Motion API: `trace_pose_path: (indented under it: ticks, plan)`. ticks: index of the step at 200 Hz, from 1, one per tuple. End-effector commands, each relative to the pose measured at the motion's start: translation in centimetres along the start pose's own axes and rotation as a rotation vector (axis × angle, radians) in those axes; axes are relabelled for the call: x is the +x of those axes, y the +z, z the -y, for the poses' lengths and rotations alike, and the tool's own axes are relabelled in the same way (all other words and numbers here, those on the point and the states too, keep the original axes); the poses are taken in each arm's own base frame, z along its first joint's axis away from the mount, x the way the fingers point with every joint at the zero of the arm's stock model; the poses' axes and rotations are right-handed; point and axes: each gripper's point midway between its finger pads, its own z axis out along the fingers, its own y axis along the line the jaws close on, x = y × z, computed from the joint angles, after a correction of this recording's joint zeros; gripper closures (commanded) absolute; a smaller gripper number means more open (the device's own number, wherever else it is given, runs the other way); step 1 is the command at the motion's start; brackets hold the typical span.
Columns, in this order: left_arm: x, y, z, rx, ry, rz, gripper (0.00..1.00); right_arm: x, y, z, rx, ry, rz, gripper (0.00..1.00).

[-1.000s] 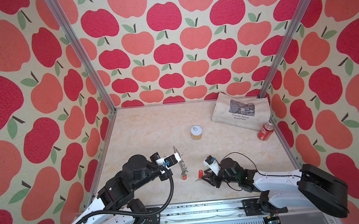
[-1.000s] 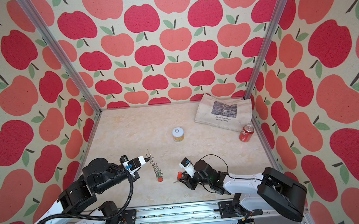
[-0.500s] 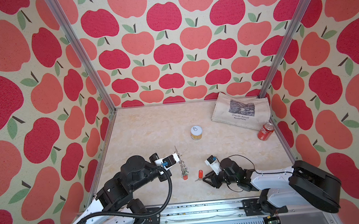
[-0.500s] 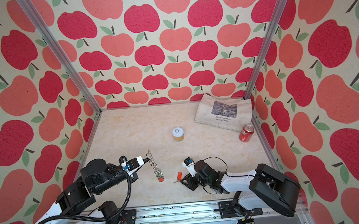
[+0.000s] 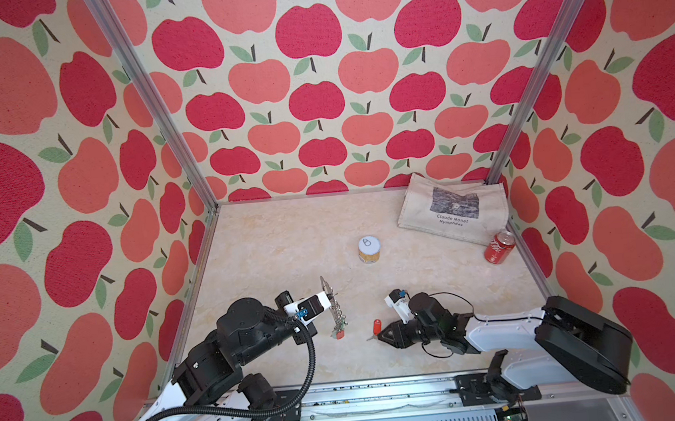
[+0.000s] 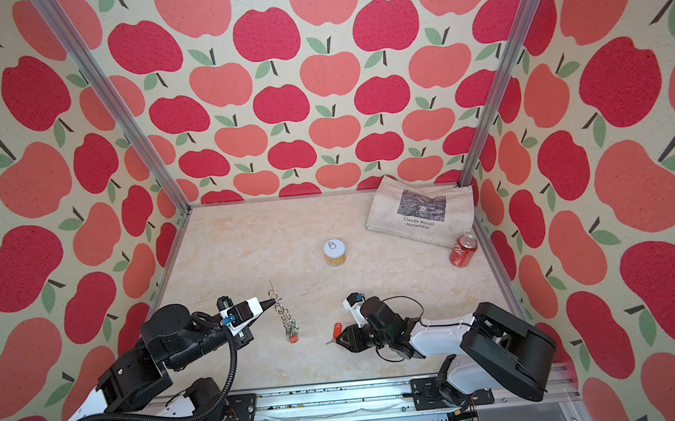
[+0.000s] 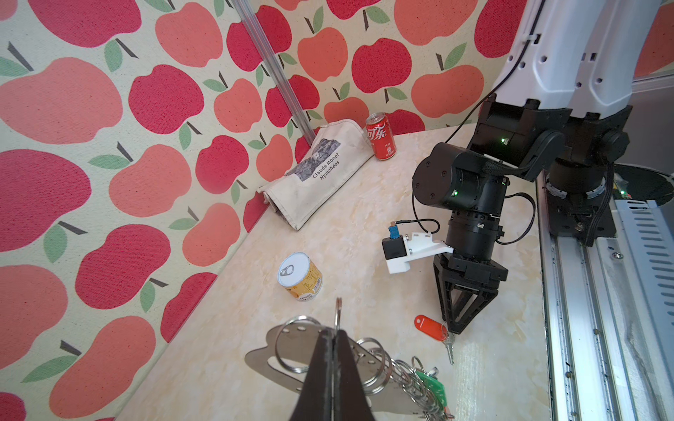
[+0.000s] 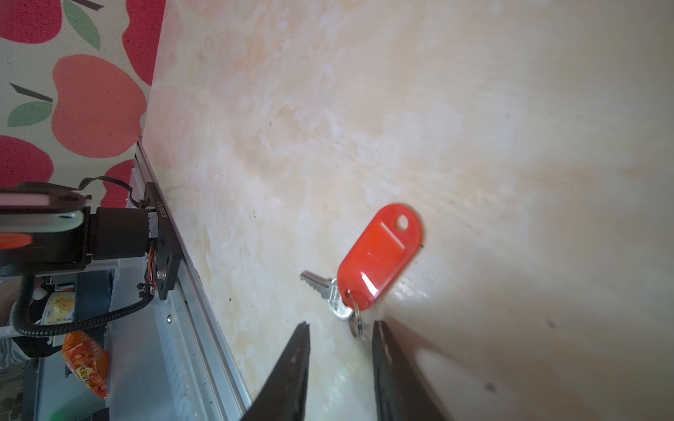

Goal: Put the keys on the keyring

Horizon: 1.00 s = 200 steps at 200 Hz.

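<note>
Red-tagged key [image 8: 379, 255] just ahead of right gripper [image 8: 341, 326], jaws spread, its ring seemingly between tips; left gripper [image 7: 332, 330] pinches keyring [image 7: 255, 356]

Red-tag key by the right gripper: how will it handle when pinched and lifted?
Probably floppy: red tag and key blade join only through a small ring, so the unpinched part should dangle. Likely light, being thin. Lying flat on the glossy table, it may skid before the open right gripper grips.
</note>
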Motion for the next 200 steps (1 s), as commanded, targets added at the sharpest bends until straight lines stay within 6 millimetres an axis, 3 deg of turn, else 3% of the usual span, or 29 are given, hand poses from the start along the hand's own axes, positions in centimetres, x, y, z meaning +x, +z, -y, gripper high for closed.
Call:
trace_pose_path:
  ticks: [1,200]
  plan:
    - [0.4,-0.2,0.4,0.012,-0.008,-0.003,1.00,1.5,-0.3,2.5,0.114,0.066,-0.048,0.69]
    - [0.7,-0.4,0.2,-0.001,-0.012,-0.010,1.00,-0.1,0.8,2.0,0.105,0.010,0.002,0.82]
